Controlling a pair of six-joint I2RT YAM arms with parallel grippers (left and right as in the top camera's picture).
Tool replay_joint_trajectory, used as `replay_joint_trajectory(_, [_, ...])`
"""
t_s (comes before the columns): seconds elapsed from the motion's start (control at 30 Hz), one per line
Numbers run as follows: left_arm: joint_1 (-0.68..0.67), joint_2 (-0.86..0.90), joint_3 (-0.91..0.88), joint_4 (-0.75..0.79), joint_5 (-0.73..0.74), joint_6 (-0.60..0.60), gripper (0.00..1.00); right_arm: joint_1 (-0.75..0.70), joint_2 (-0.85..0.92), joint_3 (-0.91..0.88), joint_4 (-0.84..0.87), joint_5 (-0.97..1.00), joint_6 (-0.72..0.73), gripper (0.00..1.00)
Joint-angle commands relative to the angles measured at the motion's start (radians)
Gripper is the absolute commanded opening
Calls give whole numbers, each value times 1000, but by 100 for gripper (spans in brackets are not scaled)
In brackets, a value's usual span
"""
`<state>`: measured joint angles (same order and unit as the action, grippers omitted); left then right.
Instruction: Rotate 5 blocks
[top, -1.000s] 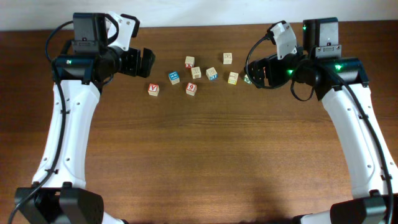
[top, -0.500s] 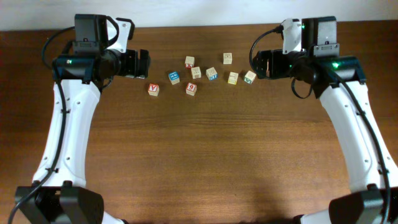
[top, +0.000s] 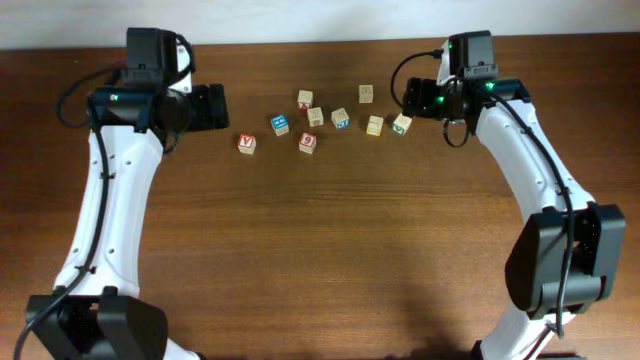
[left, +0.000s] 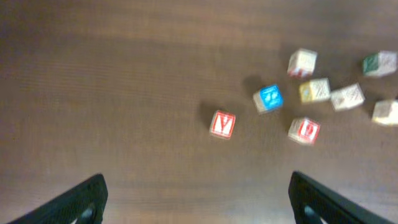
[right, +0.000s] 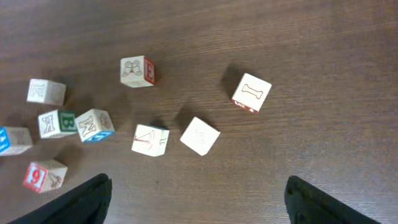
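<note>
The left fingers (left: 81, 199) are spread wide and released, gripping nothing. The blocks (left: 268, 98) lie on the worktop (left: 124, 74) well ahead of the tips, nearer the finger at the view's right. The right fingers (right: 317, 199) are also released and empty, with blocks scattered just ahead, mostly toward the finger at the view's left.

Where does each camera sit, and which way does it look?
Overhead: sits above the table and looks down at a slant on the blocks. Both arms, the left gripper and the right gripper show.
Left wrist: rides on the left arm and looks down at the blocks. Only the left fingertips show, at the bottom.
Right wrist: rides on the right arm and looks down at the blocks. Only the right fingertips show, at the bottom.
Shared: all three views see the red 9 cube.
</note>
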<state>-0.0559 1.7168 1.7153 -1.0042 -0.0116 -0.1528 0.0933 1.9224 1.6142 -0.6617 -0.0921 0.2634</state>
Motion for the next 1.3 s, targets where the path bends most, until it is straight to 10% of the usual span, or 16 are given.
replay_joint_trajectory(0.0, [-14, -5, 25, -82, -69, -112, 91, 7, 36, 22, 9, 26, 108, 84])
replay_joint_trajectory(1.27, [-13, 50, 24, -40, -232, -176, 99, 57, 150, 22, 160, 105, 236, 85])
